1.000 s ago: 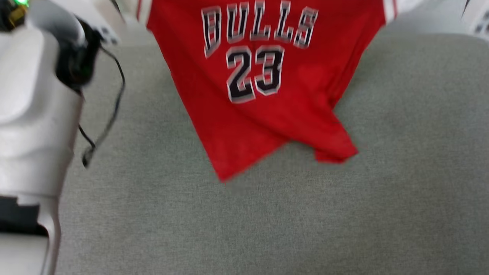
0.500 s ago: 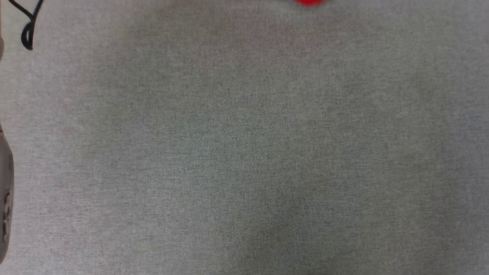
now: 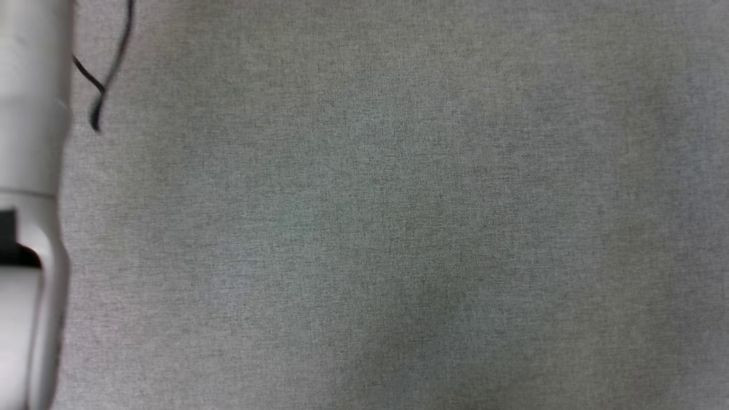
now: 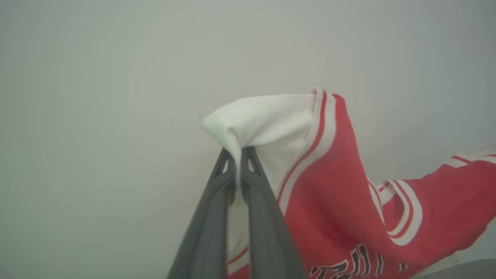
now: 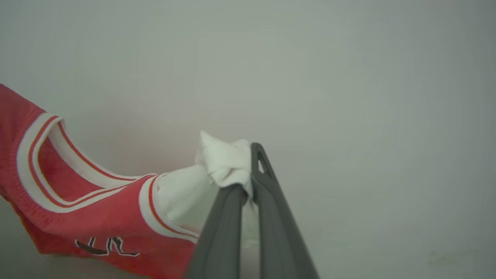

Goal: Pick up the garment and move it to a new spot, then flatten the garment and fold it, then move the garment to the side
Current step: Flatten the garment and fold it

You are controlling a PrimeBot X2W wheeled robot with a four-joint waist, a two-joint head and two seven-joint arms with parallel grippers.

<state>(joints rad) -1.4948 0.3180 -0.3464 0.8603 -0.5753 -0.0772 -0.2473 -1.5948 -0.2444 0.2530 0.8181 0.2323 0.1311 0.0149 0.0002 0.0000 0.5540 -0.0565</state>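
Red garment (image 4: 337, 186), lettering (image 4: 348, 265) cut off, each white sleeve (image 4: 263, 116) tight between closed jaws.

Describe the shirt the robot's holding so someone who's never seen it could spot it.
Against the plain pale background, the left claw pinches one white sleeve and the right claw the other. Between them hangs the jersey: red, striped red-and-white trim, black lettering.

Pale forearm (image 3: 28, 142) at the head view's left edge, left hand (image 4: 237, 155) pinched tight on the garment's (image 4: 337, 186) white sleeve, right hand (image 5: 248, 182) clamped on its other sleeve.
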